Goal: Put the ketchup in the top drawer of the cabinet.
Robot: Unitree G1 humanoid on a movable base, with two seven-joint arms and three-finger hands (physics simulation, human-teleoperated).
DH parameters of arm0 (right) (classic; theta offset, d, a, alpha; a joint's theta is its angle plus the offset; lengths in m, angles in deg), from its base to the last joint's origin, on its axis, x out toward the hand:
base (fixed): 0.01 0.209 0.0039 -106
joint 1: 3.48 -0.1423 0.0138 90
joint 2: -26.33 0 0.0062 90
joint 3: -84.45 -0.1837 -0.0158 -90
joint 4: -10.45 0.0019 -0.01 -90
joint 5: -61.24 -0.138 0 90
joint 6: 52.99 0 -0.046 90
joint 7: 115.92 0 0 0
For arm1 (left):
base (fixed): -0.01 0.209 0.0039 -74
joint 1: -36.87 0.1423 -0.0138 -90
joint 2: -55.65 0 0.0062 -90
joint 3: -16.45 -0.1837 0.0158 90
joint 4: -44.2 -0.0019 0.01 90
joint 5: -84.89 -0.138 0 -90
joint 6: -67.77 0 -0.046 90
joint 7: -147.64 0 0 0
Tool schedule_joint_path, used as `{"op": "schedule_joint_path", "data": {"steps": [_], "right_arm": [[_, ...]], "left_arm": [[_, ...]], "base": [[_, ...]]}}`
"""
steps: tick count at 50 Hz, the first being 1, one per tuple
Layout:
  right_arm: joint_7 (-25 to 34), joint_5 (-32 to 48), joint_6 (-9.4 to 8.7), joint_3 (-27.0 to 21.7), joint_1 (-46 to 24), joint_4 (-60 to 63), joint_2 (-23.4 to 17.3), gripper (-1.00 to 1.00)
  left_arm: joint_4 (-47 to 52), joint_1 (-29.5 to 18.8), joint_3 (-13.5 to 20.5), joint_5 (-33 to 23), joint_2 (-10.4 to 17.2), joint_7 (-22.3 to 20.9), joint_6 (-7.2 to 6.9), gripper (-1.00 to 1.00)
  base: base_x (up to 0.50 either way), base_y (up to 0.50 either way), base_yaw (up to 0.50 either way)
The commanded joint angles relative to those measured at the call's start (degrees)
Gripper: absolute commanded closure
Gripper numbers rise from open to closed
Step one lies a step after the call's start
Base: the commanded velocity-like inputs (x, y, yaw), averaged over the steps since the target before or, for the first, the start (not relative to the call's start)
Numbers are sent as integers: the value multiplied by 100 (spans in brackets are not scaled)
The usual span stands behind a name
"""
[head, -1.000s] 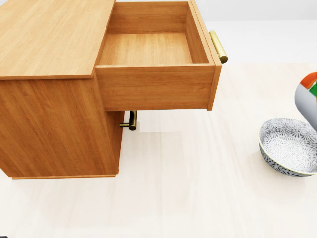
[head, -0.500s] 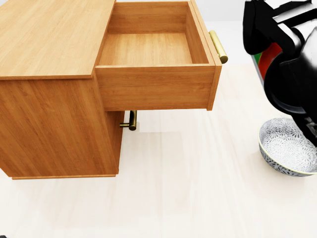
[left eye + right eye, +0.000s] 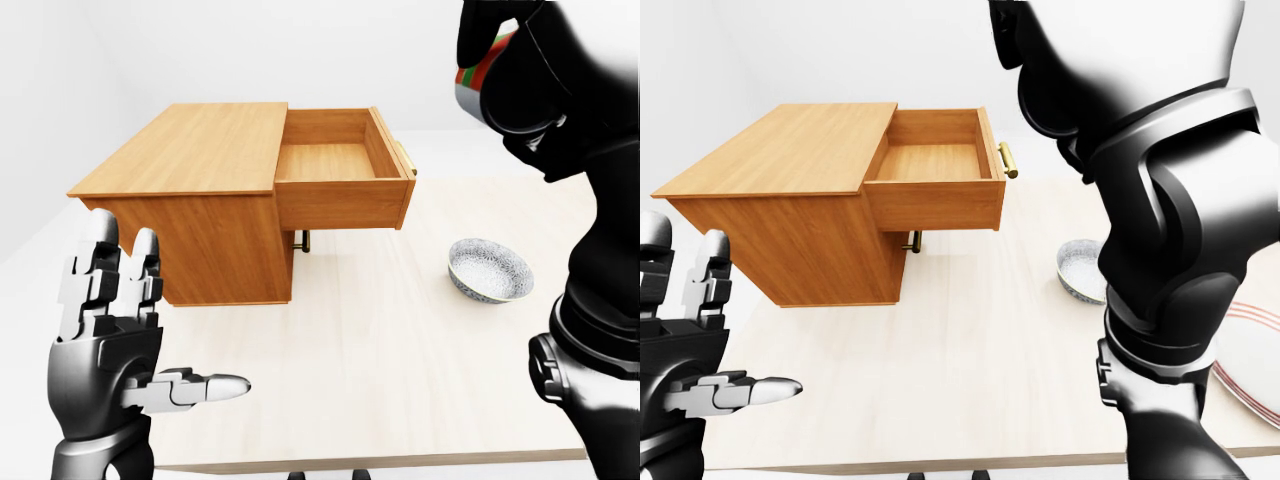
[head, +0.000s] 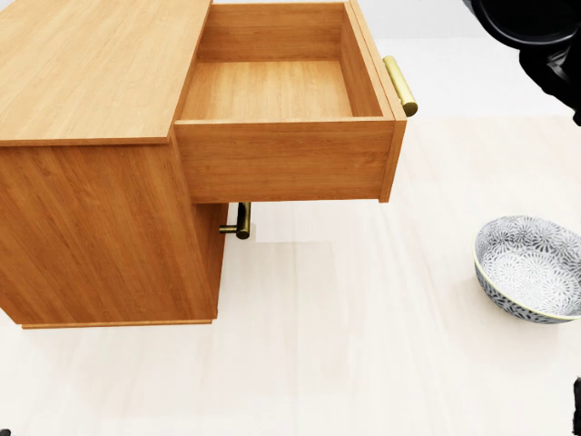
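In the left-eye view we see our right hand (image 3: 505, 70) raised at the top right, fingers closed round the ketchup (image 3: 478, 72), which sits high above the table (image 3: 400, 380) and right of the open top drawer (image 3: 340, 180) of the cabinet (image 3: 190, 220). Our left hand (image 3: 110, 340) hangs at the lower left, fingers spread and holding nothing. A patterned bowl (image 3: 488, 270) rests on the table.

In the head view the drawer is bare inside, its brass handle (image 4: 400, 85) on the right.

In the right-eye view a striped plate (image 3: 1250, 365) lies at the right edge.
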Motion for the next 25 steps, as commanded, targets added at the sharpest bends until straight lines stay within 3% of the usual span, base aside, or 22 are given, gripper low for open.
{"op": "schedule_joint_path", "data": {"steps": [1, 12, 25], "right_arm": [[0, 337, 0, -295, -1190, -1491, 728, 100], [0, -1061, 0, -420, -2355, -3844, 999, 100], [0, -2008, 0, -245, -3145, -5246, 982, 100]], "left_arm": [[10, 0, -16, -5, 8, 14, 0, -100], [-96, -6, -70, -58, 9, 13, 0, -100], [-43, -38, -16, 4, 28, 33, 0, -100]], "base": [[0, 0, 0], [0, 0, 0], [0, 0, 0]]}}
